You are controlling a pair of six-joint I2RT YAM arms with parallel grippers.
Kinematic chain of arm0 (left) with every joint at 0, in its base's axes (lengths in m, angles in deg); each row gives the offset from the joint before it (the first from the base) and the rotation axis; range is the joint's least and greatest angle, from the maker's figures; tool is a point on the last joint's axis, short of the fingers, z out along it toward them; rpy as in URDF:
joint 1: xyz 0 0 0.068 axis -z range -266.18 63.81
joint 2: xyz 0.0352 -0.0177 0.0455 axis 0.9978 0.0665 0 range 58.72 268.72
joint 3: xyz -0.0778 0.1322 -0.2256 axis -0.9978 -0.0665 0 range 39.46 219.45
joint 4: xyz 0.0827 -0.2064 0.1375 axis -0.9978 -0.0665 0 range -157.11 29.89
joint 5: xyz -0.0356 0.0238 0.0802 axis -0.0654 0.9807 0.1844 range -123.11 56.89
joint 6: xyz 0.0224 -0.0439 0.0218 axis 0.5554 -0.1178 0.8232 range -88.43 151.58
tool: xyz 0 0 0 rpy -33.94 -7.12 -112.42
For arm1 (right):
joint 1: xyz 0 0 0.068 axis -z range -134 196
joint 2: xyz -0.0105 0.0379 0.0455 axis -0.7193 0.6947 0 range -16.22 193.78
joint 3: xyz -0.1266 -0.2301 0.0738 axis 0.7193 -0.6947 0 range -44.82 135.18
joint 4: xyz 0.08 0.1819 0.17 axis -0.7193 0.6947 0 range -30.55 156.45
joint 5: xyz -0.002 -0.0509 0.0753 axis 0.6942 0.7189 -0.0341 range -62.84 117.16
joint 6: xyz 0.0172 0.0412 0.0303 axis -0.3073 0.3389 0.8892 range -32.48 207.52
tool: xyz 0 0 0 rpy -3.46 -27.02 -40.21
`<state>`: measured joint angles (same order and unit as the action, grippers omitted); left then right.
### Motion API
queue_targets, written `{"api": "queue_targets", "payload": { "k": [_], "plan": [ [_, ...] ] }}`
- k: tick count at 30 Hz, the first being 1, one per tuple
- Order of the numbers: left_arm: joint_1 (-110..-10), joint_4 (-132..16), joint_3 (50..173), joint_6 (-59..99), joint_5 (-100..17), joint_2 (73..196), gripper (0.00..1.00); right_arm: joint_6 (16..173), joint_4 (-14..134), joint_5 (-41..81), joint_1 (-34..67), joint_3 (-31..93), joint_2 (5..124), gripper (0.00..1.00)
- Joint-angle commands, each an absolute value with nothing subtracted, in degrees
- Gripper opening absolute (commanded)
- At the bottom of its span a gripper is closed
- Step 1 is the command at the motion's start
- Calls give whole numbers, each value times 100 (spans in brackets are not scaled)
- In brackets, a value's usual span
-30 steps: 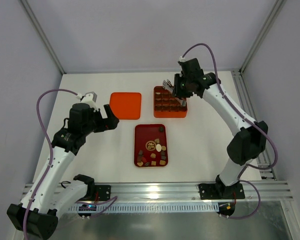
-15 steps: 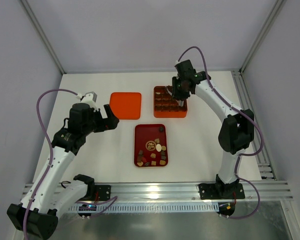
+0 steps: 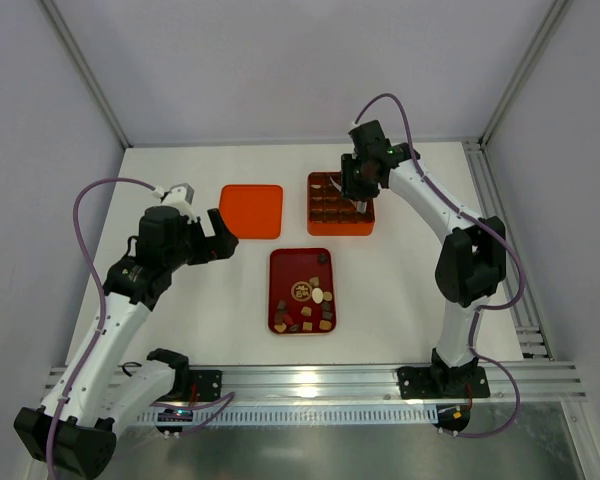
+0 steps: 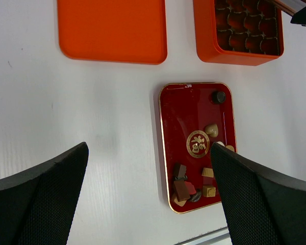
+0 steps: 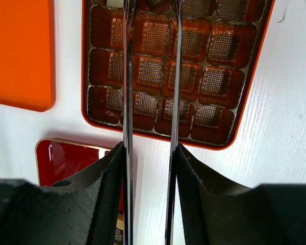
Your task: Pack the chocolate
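So, the chocolate (image 4: 183, 189) was seen lying loose on the dark red tray (image 4: 174, 115), which was parked on the white bench (image 4: 92, 112) roughly between the two arms. Most of the pieces (dark brown, tan and cream) were bunched at the tray's near end. One dark round piece (image 4: 218, 97) was left on its own at the far right corner. Beyond the tray, the orange box (image 4: 204, 43) with its grid of brown cups was set down. The flat orange lid (image 4: 112, 30) was laid beside it on the left, with a strip of bench showing between the two.

The right pincer (image 5: 152, 15) was held right over the box, with its long thin fingers (image 5: 127, 76) stretched across the grid. They were kept close together with a narrow gap. The tips were cut off at the edge of the wrist view though, so it couldn't be told whether a piece was pinched there or not. The left pincer (image 4: 149, 148) was hung above the bench to the left of the tray, fingers spread wide and nothing gripped between them.
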<state>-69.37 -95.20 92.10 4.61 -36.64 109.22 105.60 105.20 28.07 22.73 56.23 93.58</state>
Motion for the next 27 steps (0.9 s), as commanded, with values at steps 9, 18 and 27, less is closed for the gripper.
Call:
{"api": "queue_targets", "payload": {
  "k": [9, 18, 27],
  "plan": [
    [-6949, -9491, 9228, 459, -3681, 10891, 100, 10518, 10419, 2786, 2139, 5215, 8082, 45],
    [-6940, -9491, 9245, 468, -3725, 10900, 100, 10773, 10286, 2681, 1052, 3185, 6247, 45],
    [-6940, -9491, 9237, 468, -3742, 10926, 100, 11564, 10278, 2426, -646, 1846, 5339, 45]
  ]
}}
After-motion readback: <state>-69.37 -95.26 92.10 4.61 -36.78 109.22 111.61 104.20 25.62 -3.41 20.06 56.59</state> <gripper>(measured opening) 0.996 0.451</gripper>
